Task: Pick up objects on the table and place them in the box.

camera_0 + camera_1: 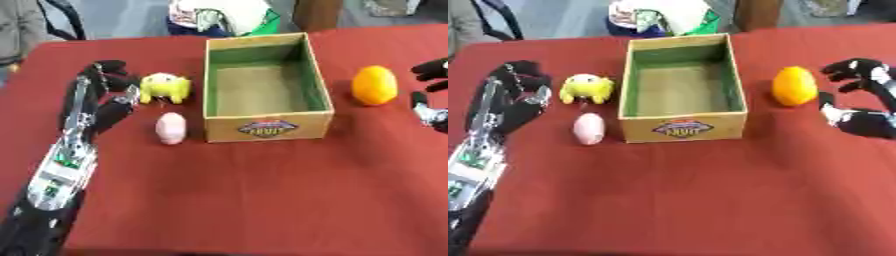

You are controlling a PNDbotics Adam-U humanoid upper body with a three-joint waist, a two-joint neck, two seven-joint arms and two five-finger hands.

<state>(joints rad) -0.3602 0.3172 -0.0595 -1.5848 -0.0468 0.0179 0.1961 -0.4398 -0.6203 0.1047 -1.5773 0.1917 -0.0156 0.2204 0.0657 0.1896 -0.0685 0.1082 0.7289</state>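
Red table [262, 190] — box [267, 85] lengthwise front-to-back.

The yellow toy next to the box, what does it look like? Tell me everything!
The yellow toy is small, rounded and soft-looking, with pale spots near its top and stubby legs. It sits on the red table, left of the cardboard box, apart from it. The left hand is close beside it; contact is unclear.

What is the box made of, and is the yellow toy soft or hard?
The box looks like cardboard: plain brown walls with thin edges, a green lining inside and a printed label on the front. The yellow toy seems to be soft plush, since its outline is rounded and its surface dull, without shine, though molded rubber cannot be ruled out.
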